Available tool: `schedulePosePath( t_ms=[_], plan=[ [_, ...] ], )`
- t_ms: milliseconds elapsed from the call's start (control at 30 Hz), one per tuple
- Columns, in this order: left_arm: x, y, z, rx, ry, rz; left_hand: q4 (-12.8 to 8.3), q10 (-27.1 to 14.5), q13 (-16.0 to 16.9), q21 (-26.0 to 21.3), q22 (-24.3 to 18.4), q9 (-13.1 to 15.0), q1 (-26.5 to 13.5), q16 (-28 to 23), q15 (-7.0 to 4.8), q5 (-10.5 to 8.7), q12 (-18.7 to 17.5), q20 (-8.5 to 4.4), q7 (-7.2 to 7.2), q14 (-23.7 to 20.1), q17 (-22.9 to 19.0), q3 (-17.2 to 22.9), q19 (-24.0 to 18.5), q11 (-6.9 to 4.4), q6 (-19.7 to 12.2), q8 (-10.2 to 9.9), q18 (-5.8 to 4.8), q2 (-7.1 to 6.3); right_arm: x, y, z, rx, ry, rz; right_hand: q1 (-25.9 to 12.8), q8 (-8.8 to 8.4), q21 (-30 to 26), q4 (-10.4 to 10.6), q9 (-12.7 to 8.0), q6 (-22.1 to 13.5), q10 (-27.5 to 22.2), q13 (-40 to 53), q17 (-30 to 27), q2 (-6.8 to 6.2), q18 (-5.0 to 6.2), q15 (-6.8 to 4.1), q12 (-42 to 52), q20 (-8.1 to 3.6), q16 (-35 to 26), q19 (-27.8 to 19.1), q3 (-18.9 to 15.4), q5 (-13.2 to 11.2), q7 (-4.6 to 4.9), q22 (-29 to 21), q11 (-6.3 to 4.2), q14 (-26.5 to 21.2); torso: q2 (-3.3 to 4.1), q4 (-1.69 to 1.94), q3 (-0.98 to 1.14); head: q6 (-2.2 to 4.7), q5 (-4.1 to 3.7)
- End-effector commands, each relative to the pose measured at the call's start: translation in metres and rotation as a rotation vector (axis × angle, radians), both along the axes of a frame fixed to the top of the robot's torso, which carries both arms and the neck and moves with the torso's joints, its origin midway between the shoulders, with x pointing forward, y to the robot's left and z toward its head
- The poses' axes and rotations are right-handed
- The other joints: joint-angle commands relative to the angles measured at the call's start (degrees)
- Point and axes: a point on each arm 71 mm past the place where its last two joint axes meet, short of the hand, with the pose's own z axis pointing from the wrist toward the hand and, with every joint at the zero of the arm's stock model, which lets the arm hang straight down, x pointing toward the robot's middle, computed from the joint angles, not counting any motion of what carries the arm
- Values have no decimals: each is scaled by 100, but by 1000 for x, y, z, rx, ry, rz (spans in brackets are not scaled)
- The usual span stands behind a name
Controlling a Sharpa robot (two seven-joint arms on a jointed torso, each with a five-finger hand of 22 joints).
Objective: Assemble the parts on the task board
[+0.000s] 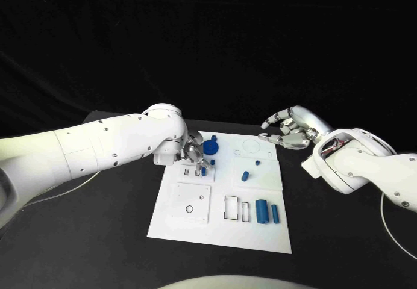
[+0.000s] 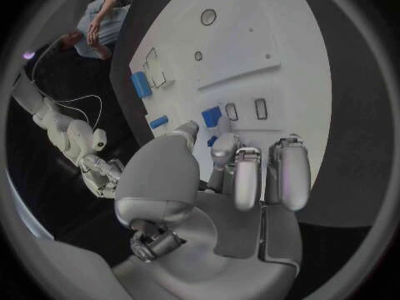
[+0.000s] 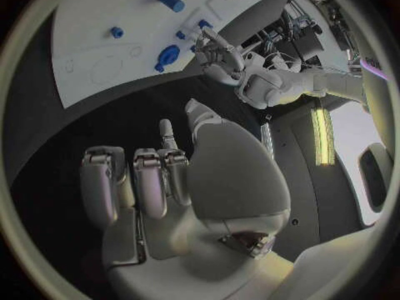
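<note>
While the left silver hand (image 1: 193, 152) is at a small blue part (image 1: 202, 170) over the white task board (image 1: 222, 232), the right silver hand (image 1: 288, 133) hangs curled and empty beyond the board's far edge.

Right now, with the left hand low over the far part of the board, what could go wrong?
1. The left hand is at a small blue part beside the blue gear; its fingers may knock the gear. Whether it grips the part I cannot tell.
2. A short blue cylinder stands on the right plate of the task board; a bump may tip it.
3. The right hand hovers at the board's far edge and could hinder the left.
</note>
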Motion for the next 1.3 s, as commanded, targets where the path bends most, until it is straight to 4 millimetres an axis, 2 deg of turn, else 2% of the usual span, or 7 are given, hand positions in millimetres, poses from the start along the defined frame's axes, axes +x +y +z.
schedulePosePath(
  t_ms=[33,867,1033,1167,1200,1233,1300],
  plan=[
    [-2,-2,-2,2,28,-10,3,-46,8,37,8,11,67,24,-23,26,-8,11,10,596,1508,50,34,-13,-31,9,-76,-4,0,1,-1,-15,5,12,-33,33,-9,17,-7,25,360,1258,1250,5,50,-36,-3,-17,-32,329,21,33,-5,1125,-31,535,0,2,-1,-10,-3],
    [-1,-1,-6,-6,53,-1,8,-65,28,63,62,119,443,24,-28,30,-26,8,3,596,1508,552,44,-22,-48,-70,-82,-10,0,2,-2,-17,9,15,-30,36,-16,16,-11,27,364,1261,1242,20,52,-39,0,-21,-35,326,35,67,-7,1119,-34,533,-2,3,9,-58,-15],
    [-1,-1,-6,-28,60,13,-200,-110,-1,79,95,149,1050,24,-70,59,-83,-22,-15,596,1508,1381,51,-47,-121,-169,-86,0,0,2,-3,-18,9,14,-28,36,-13,15,-12,27,362,1259,1246,22,51,-39,-2,-21,-34,328,39,76,-7,1122,-34,534,0,7,12,-57,-16],
    [-1,-1,-6,-55,68,32,-446,-88,-4,95,128,284,1246,24,-59,93,-121,-16,7,596,1508,2500,56,-17,-138,-145,-92,-292,0,2,-3,-18,10,15,-25,37,-19,13,-14,26,361,1258,1244,25,53,-40,-3,-23,-34,325,45,95,-8,1117,-35,534,-4,-1,10,-56,-8],
    [-1,0,-6,-60,70,36,-543,-51,-8,97,134,413,1069,24,-29,94,-132,2,23,596,1508,3086,52,8,-134,-70,-92,-473,0,2,-3,-18,10,15,-25,37,-18,13,-15,26,363,1259,1245,26,52,-41,-2,-23,-34,325,47,102,-7,1118,-35,534,-4,-1,11,-53,-6],
    [-1,1,-6,-67,73,42,-651,-30,-3,100,140,505,945,24,-25,103,-134,2,46,596,1508,3392,51,9,-138,-15,-91,-555,0,2,-3,-18,10,16,-25,37,-18,13,-16,26,363,1260,1245,26,52,-41,-1,-23,-34,326,48,107,-7,1119,-35,534,-5,-3,12,-51,-5],
    [-1,3,-6,-82,79,55,-823,-12,-3,103,145,616,790,24,-19,108,-141,12,46,596,1508,3713,50,-17,-155,36,-93,-608,1,2,-3,-18,11,17,-196,45,-26,41,-23,31,364,1259,1235,19,54,-41,-1,-26,-38,323,-17,97,-8,1114,-34,532,-8,-4,12,-44,-3]
  ],
)
